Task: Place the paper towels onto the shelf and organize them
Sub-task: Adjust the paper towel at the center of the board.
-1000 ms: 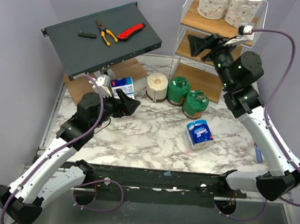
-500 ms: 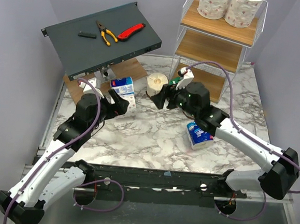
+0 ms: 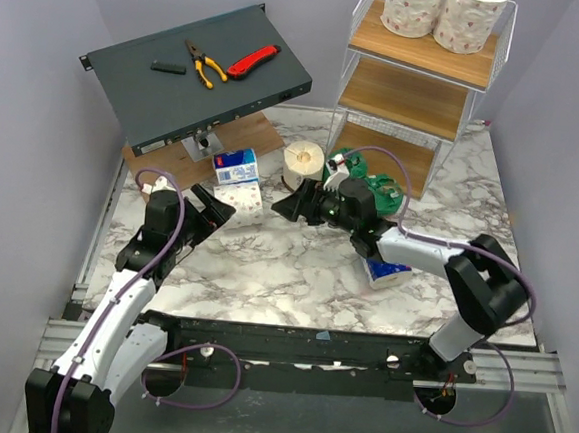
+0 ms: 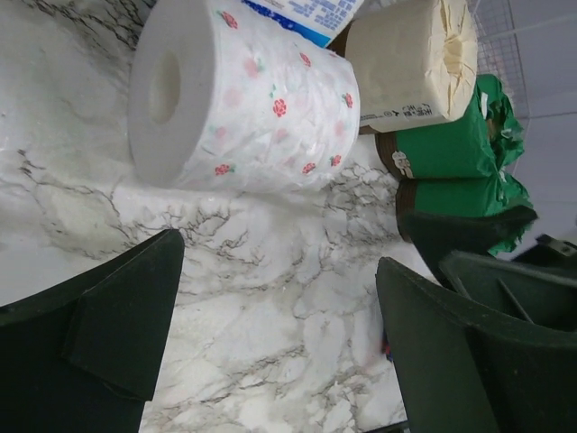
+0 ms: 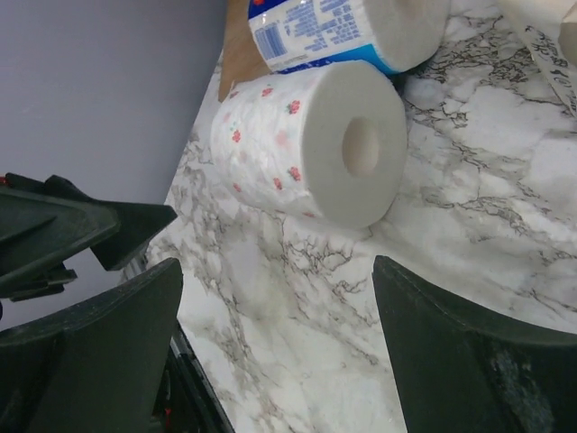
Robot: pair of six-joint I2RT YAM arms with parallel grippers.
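- Left tool [image 3: 210, 206] [image 4: 279, 257]: released, black fingers spread wide, grasping nothing, low over the counter and facing the roll listed below.
- Right tool [image 3: 288, 204] [image 5: 278, 269]: released, fingers likewise wide apart, empty, facing the same roll from the opposite side.
- White paper roll with small pink print [image 3: 243, 201] [image 4: 243, 99] [image 5: 311, 144]: lying on its side on the counter between the two tools, touched by neither.
- Small blue-and-white wrapped pack [image 3: 236, 166] [image 5: 334, 32]: just behind that roll.
- Plain cream paper roll [image 3: 303, 165] [image 4: 410, 59]: on the counter, near the right tool.
- Two green-wrapped rolls [image 4: 451, 149]: beside the cream roll, partly hidden by the right arm in the top view.
- Second blue-and-white pack [image 3: 385, 272]: on the counter, partly under the right arm.
- Marble-patterned counter [image 3: 286, 266]: carries all of the above.
- Tall white wire-frame shelf with wooden tiers [image 3: 409, 96]: at the far right; two printed white rolls [image 3: 414, 8] stand on its top tier.
- Slanted dark grey metal box [image 3: 196, 69]: far left, bearing yellow-handled pliers [image 3: 204, 64] and a red knife [image 3: 254, 61].
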